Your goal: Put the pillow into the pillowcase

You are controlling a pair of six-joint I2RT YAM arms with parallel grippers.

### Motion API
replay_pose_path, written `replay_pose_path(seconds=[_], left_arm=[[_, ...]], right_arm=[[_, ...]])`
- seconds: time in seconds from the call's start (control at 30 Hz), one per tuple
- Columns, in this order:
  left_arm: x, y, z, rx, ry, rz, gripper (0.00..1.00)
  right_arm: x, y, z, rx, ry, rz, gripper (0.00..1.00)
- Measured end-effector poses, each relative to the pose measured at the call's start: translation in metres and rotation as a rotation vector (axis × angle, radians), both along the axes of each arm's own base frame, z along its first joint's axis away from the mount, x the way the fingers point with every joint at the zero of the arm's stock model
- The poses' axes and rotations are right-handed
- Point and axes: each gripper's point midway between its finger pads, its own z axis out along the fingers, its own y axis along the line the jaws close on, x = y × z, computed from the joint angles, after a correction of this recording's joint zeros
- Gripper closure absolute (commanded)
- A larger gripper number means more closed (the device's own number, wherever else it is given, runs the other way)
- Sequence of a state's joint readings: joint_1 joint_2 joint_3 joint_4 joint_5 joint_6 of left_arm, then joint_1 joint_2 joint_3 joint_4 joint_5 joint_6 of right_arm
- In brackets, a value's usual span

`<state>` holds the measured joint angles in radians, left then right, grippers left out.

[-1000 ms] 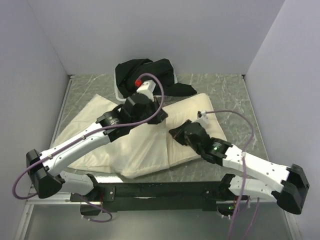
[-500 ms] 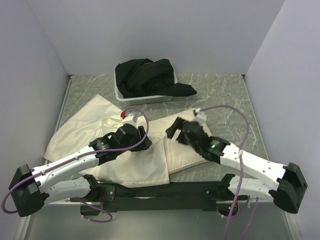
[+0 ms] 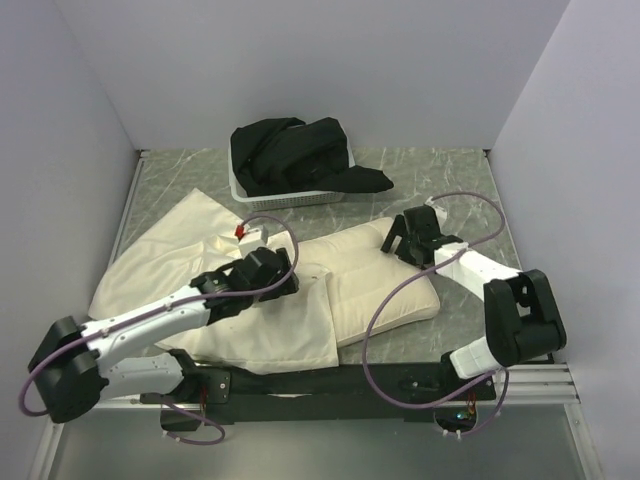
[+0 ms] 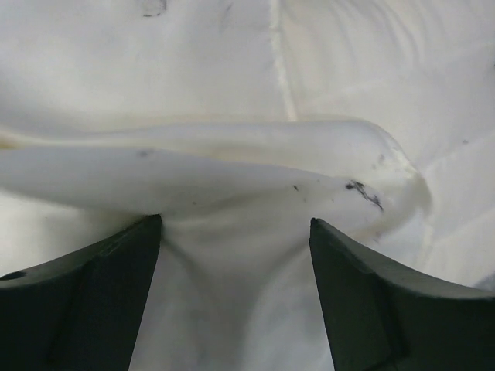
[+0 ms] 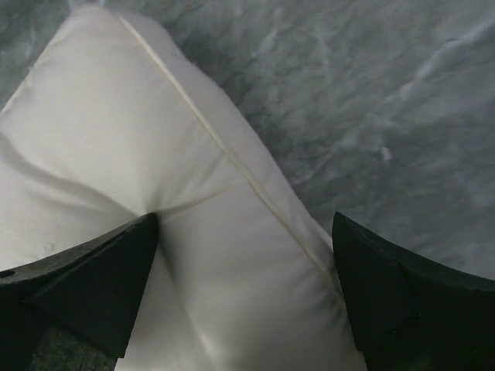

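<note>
Cream pillowcase (image 3: 170, 250) lies wrinkled and flat across the lower left and centre of the surface (image 3: 460, 190). On its right part sits the left gripper (image 3: 296, 282), open: in the wrist view its dark fingers (image 4: 77, 301) stand wide apart on either side of a raised fold of the fabric, not pinching it. Just right of it the pillow (image 3: 385, 295) lies flat, its left edge meeting the pillowcase. At the pillow's far right corner the right gripper (image 3: 398, 238) is open too, jaws spread astride that corner. Farther back, at upper centre, a white basket (image 3: 290, 197) holds black cloth (image 3: 300, 150).
</note>
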<state>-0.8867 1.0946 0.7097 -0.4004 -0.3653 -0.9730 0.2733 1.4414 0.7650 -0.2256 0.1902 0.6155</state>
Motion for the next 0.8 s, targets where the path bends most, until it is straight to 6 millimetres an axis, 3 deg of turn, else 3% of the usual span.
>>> replay_pose_path(seconds=[0.03,0.07,0.1,0.13,0.17,0.2,0.27,0.43,0.53,0.6,0.63,0.67,0.77,0.8], left_arm=[[0.004,0.0,-0.007,0.012,0.012,0.011,0.29],[0.008,0.001,-0.013,0.023,0.021,0.022,0.36],[0.015,0.005,-0.02,0.037,0.033,0.038,0.53],[0.021,0.007,-0.025,0.042,0.04,0.055,0.62],[0.027,0.011,-0.03,0.053,0.048,0.07,0.72],[0.031,0.014,-0.034,0.061,0.058,0.082,0.87],[0.044,0.017,-0.037,0.081,0.072,0.096,0.98],[0.076,0.009,-0.016,0.109,0.045,0.09,0.99],[0.081,0.003,0.001,0.1,0.027,0.064,0.89],[0.079,-0.003,0.015,0.076,0.008,0.032,0.75],[0.076,-0.003,0.019,0.075,0.004,0.018,0.67],[0.072,-0.003,0.025,0.07,-0.003,0.003,0.49],[0.058,0.0,0.05,0.062,-0.056,-0.049,0.18],[0.053,0.001,0.061,0.061,-0.082,-0.067,0.16]], right_arm=[[0.002,0.004,-0.005,0.016,0.004,0.013,0.07],[0.003,0.007,-0.006,0.03,-0.005,0.024,0.22],[0.004,0.011,-0.004,0.054,-0.028,0.036,0.29],[0.002,0.017,-0.003,0.087,-0.049,0.053,0.38],[-0.002,0.023,0.0,0.124,-0.069,0.066,0.57],[-0.005,0.027,0.004,0.152,-0.088,0.077,0.69],[-0.019,0.043,0.014,0.212,-0.131,0.113,1.0],[-0.068,0.092,0.048,0.322,-0.19,0.251,1.0],[-0.102,0.102,0.071,0.419,-0.262,0.284,1.0],[-0.113,0.098,0.08,0.475,-0.313,0.269,1.0],[-0.116,0.095,0.081,0.493,-0.328,0.253,1.0],[-0.119,0.093,0.078,0.507,-0.335,0.24,1.0],[-0.129,0.09,0.061,0.529,-0.315,0.224,1.0],[-0.132,0.091,0.052,0.529,-0.293,0.224,1.0]])
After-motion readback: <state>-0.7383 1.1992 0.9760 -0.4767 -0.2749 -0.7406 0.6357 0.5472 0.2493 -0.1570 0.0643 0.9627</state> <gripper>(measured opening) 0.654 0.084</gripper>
